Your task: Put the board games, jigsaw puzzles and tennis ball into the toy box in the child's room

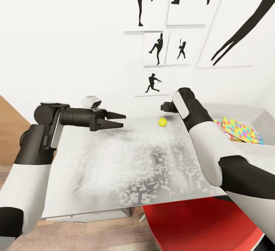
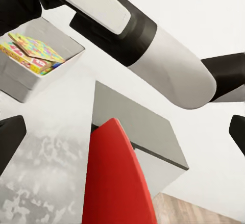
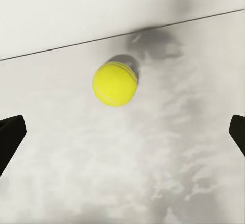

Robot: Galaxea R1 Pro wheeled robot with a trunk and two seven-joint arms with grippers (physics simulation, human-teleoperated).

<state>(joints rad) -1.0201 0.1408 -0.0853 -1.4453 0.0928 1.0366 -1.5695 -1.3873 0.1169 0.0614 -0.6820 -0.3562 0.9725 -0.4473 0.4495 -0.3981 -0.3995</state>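
Observation:
The yellow tennis ball [image 1: 162, 121] rests on the mottled grey-white table [image 1: 114, 167] near its far edge by the wall. My right gripper [image 3: 122, 134] hangs open just above and short of the tennis ball [image 3: 115, 83], not touching it. My left gripper [image 1: 123, 120] hovers open and empty over the table's far left part, pointing toward the ball. At the table's right end, the pale grey toy box [image 1: 248, 110] holds a multicoloured jigsaw puzzle [image 1: 241, 129] on top. In the left wrist view other flat colourful boxes [image 2: 19, 56] lie under the puzzle [image 2: 37, 48]; I cannot tell which toys they are.
A red chair [image 1: 198, 224] is tucked under the table's near edge, below my right arm [image 1: 198, 136]. The white wall with black sports silhouettes [image 1: 156, 49] stands right behind the table. Wood floor [image 1: 11, 121] shows at the left.

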